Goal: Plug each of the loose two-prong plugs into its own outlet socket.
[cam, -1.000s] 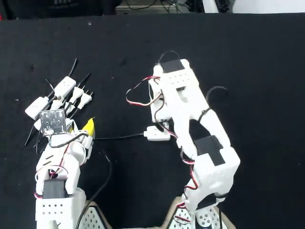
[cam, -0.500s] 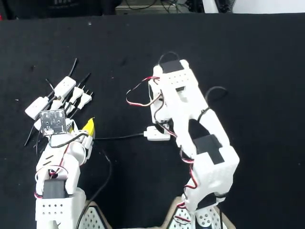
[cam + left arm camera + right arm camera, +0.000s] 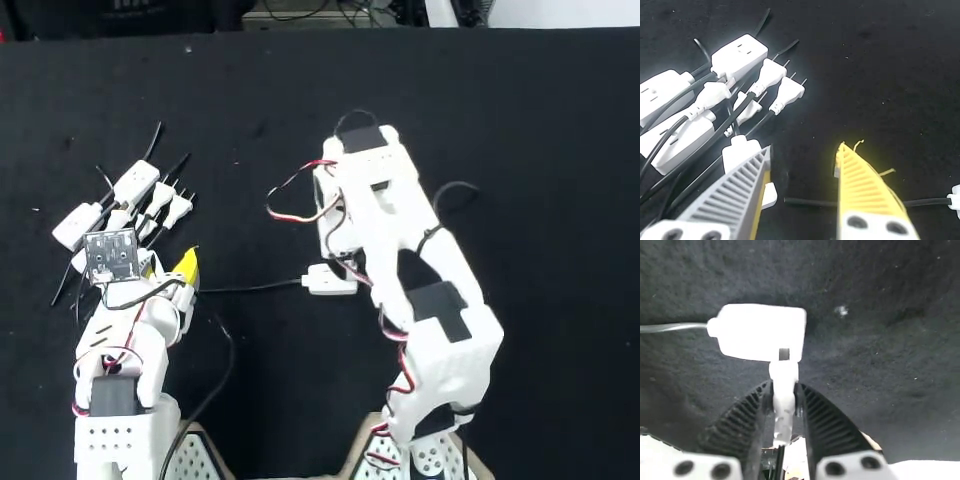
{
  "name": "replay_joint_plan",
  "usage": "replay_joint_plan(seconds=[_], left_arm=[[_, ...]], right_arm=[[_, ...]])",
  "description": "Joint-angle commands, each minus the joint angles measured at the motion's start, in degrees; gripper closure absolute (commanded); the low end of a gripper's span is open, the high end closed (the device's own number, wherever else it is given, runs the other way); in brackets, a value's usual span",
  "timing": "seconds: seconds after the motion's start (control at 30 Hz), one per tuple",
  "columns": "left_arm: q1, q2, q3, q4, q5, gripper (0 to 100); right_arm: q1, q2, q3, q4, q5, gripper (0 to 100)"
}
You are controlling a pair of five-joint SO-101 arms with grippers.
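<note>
- Black felt cloth (image 3: 560, 150): covers the tabletop; matte, flecked with pale lint.
- Lint speck (image 3: 841, 311), white: lying on the cloth.
- Dark cables (image 3: 330, 12): tangled just beyond the cloth's far edge, near its middle.
- White panel (image 3: 560, 12): beyond the cloth's far edge, toward its right corner.

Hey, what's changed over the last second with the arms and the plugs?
The right arm barely moved, the right gripper still shut on a plug at the socket. The left gripper, fingers open by the pile of plugs, and the socket stayed put.
</note>
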Motion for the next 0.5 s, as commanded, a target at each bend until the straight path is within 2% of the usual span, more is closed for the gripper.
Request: replay_joint_plan(seconds=[0.0, 0.47], left_arm=[[0.0, -0.4, -1.1, -1.2, 0.5, 79], [0.0, -0.4, -1.0, -1.2, 0.5, 79]], right_arm=[[2.8, 2.4, -1.6, 1.8, 2.0, 98.8], [2.5, 4.0, -5.0, 1.8, 2.1, 98.8]])
